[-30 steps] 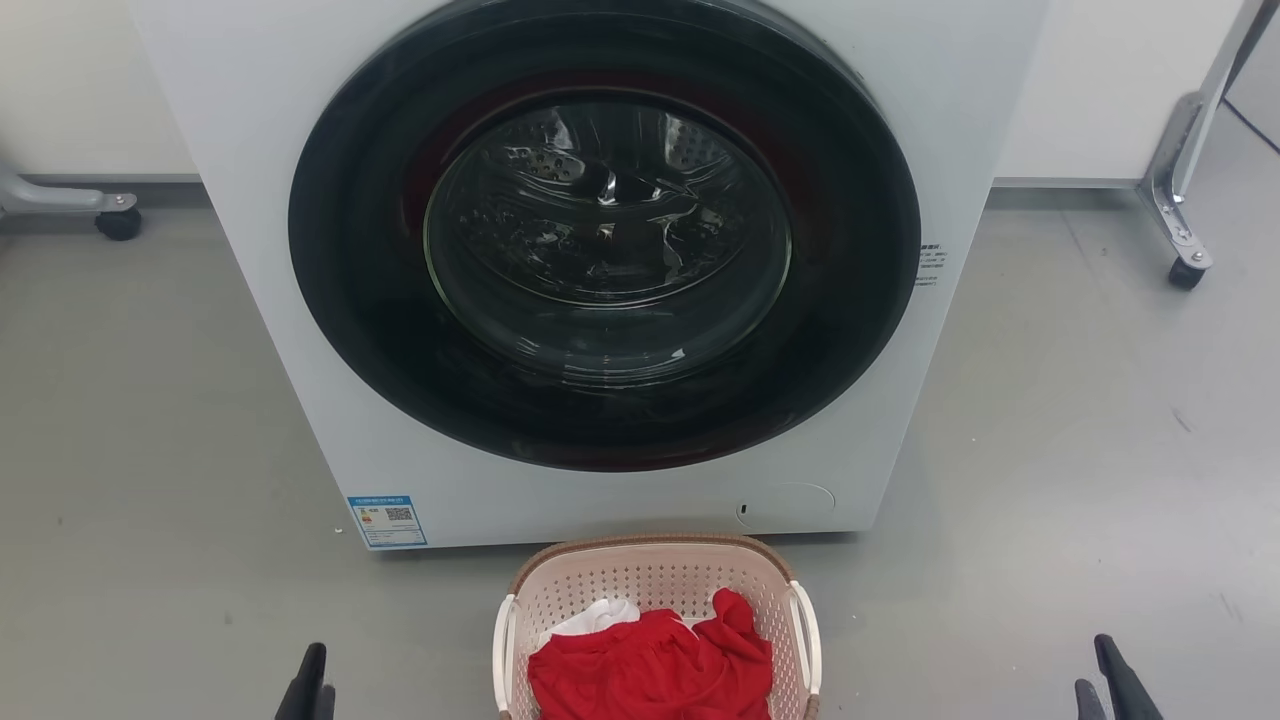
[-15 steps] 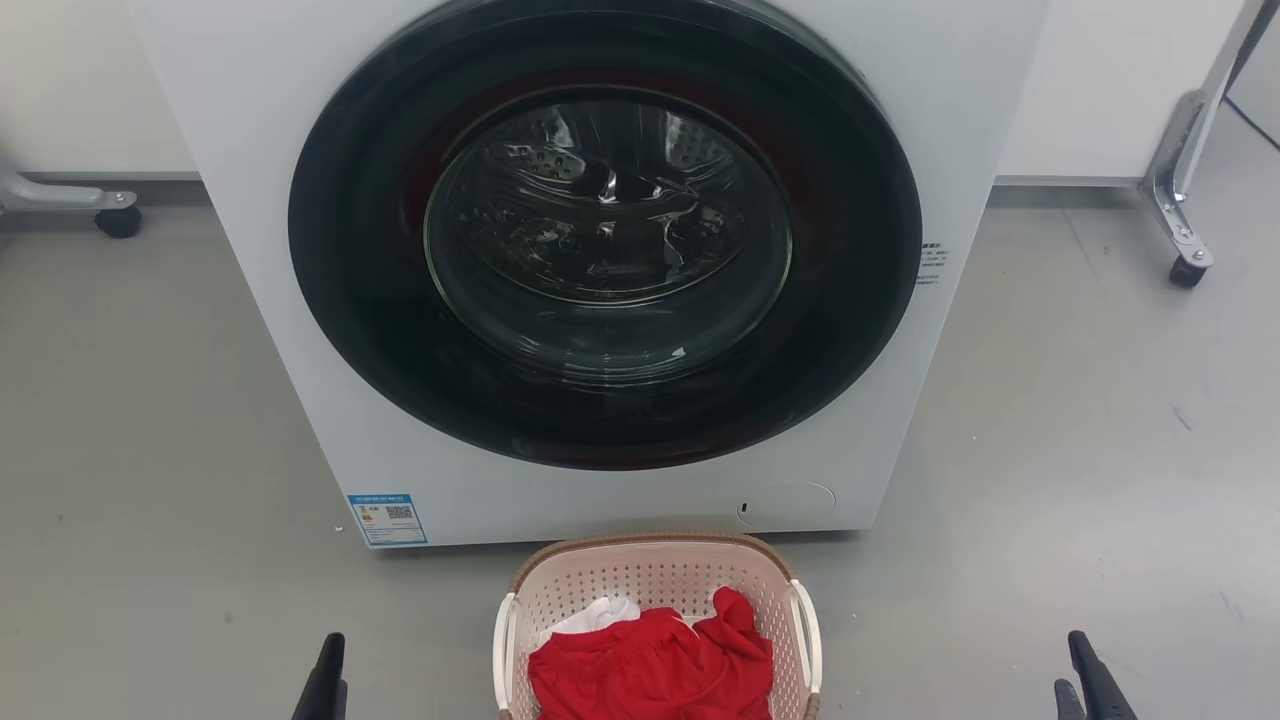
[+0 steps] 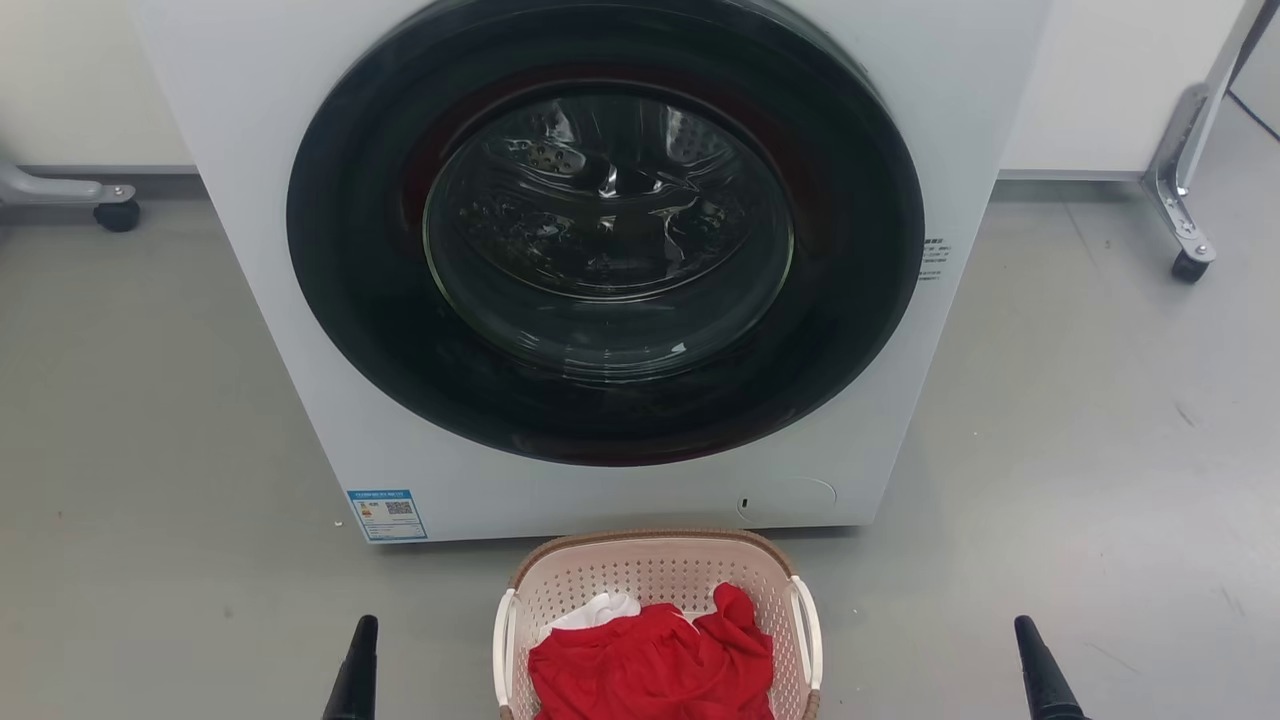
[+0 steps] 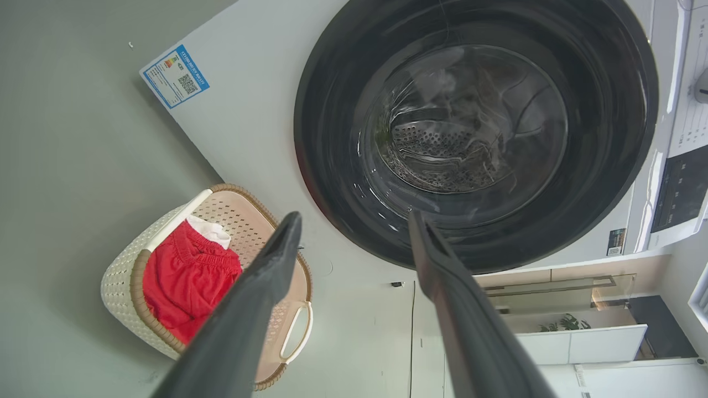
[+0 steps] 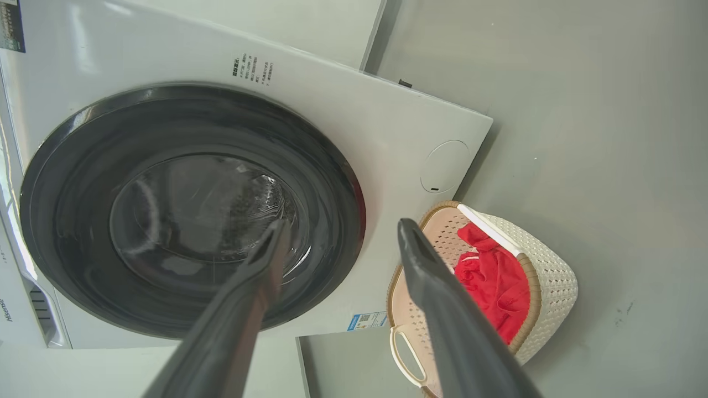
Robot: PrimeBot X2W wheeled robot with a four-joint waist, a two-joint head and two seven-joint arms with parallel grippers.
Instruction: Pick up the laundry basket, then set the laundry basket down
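**Approach to the laundry basket, head view, read left to right.**

- **Far left:** a castor foot point(image 3: 112, 208) of a metal frame stands on the grey floor point(image 3: 150, 400).
- **Lower left:** the left gripper point(image 4: 354, 218) hangs low beside the basket without touching it. The left wrist view shows its jaws apart with nothing between them.
- **Centre:** the white washer point(image 3: 260, 250) has its round dark door point(image 3: 600, 230) closed and an energy label point(image 3: 387, 515) at its lower left corner.
- **Centre, bottom edge:** the laundry basket point(image 3: 650, 541) rests on the floor just in front of the washer. It holds a red garment point(image 3: 650, 670) over a white cloth point(image 3: 600, 608). A white left handle point(image 3: 500, 640) and a white right handle point(image 3: 812, 640) sit on its two sides.
- **Lower right:** the right gripper point(image 5: 342, 225) also hangs clear of the basket. Its jaws are likewise spread and empty, and it stands farther from its handle than the left gripper does from its own.
- **Far right:** a second castor foot point(image 3: 1187, 262).

**Step in hand, by judgement:** bringing both arms in to the handles; the lift has not begun.

**To do it well:**
- Bring the two grippers inward together so that neither pushes the light basket sideways or against the washer.
- Keep the jaws open until each one straddles its handle loop, then close both.
- Lift evenly so the basket stays level and the loose clothes do not spill.
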